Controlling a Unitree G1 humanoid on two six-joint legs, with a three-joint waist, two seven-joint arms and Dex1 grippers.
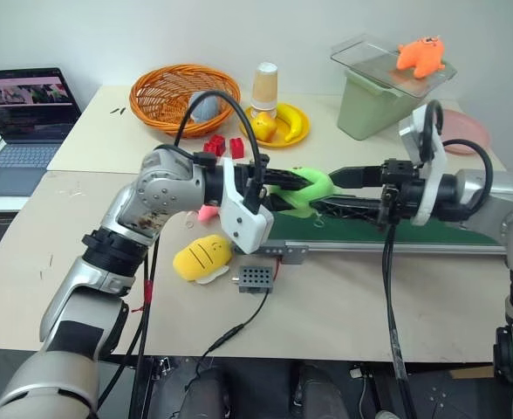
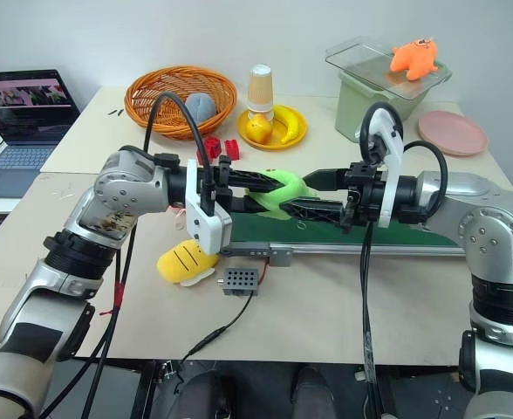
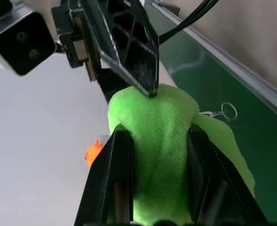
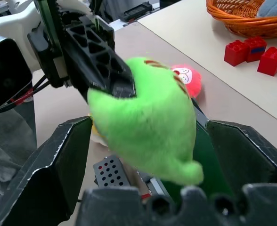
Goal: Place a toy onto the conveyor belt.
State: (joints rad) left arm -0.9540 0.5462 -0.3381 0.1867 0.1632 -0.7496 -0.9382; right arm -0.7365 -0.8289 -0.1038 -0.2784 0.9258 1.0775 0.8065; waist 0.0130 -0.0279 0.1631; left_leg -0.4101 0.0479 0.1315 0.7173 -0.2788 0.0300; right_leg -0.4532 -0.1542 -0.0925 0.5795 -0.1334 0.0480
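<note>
Left wrist view: the left gripper point(image 3: 155, 176) has both black fingers point(image 3: 111, 181) pinched into the sides of the green plush toy point(image 3: 164, 141), and a small metal ring point(image 3: 229, 110) hangs off the toy over the conveyor belt point(image 3: 209, 82). The other gripper's finger tip touches the toy's top there. Right wrist view: the right gripper point(image 4: 157, 141) stands wide, its fingers point(image 4: 58, 165) either side of the toy and not pressing it; a pink plush point(image 4: 188, 80) lies on the table behind, red blocks point(image 4: 254, 56) and the edge of an orange basket point(image 4: 242, 19) further off. The head views add the wider layout.

Both arms meet over the near-left end of the belt point(image 1: 387, 234), forearms about level, left gripper point(image 1: 283, 188) pointing right, right gripper point(image 1: 339, 190) pointing left toward it. The toy point(image 1: 309, 188) is held in the air between them, just above the belt's left end, not resting on it.

The belt's green surface to the right, under the right arm, is bare. A yellow plush point(image 1: 202, 258) and a grey perforated box point(image 1: 255, 278) sit on the table point(image 1: 370, 305) just in front of the belt's left end. Behind it are a yellow plate point(image 1: 283, 124) with a paper cup point(image 1: 265, 85), a green bin point(image 1: 374, 105) with an orange toy point(image 1: 420, 54) on its lid, and a laptop point(image 1: 25, 131) far left.
</note>
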